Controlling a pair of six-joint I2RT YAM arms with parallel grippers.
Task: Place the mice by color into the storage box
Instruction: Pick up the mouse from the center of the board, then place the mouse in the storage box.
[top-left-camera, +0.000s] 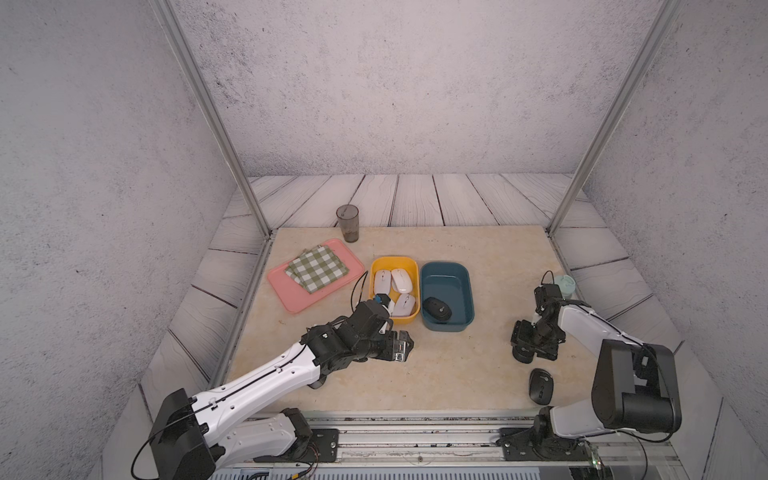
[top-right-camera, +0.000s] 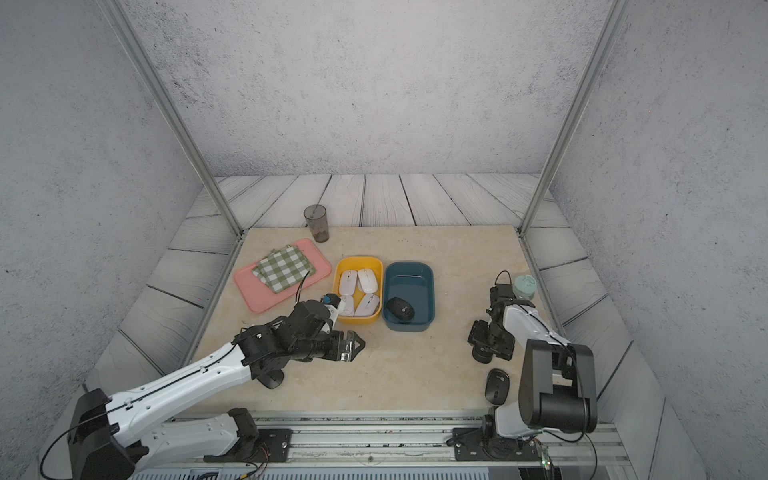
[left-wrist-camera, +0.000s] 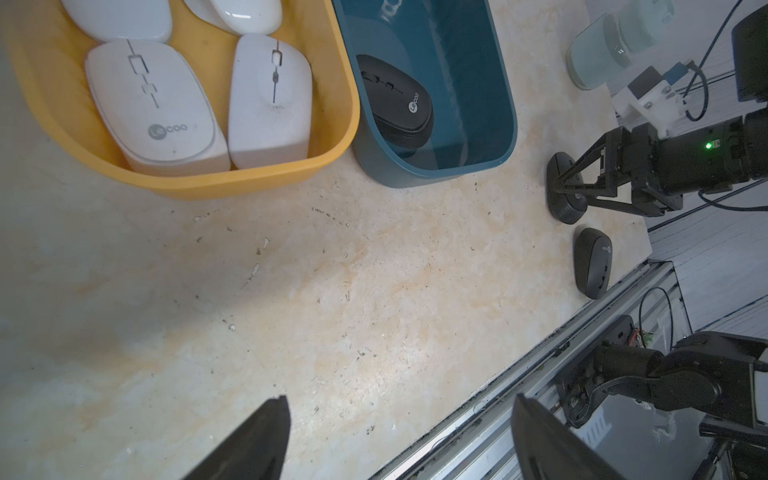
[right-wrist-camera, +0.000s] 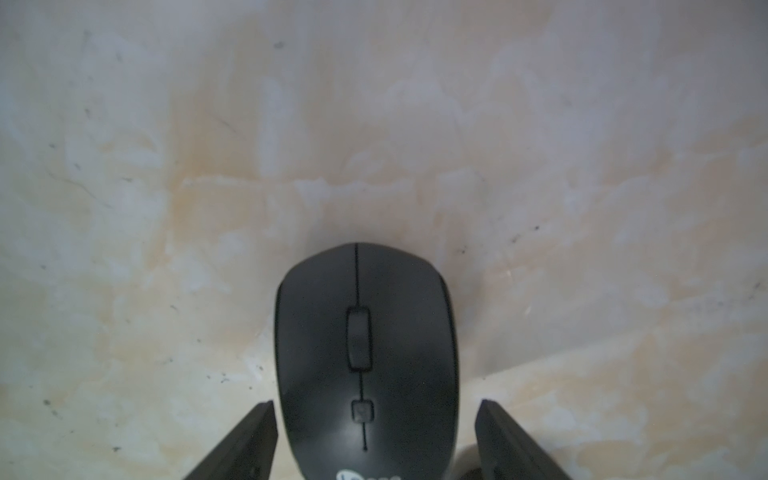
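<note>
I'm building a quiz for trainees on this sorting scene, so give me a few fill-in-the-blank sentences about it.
The yellow box holds ____ white mice.
The blue box holds one ____ mouse.
The right hand straddles a black mouse lying on the ____.
The left hand, holding nothing, is ____ rather than shut.
Missing words: four; black; table; open.

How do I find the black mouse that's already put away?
Find the two boxes side by side in the middle of the table: a yellow box and a blue box. The black mouse lies inside the blue one, alone. The yellow box holds only white mice, and two other black mice sit on the bare table by the right arm.
</note>
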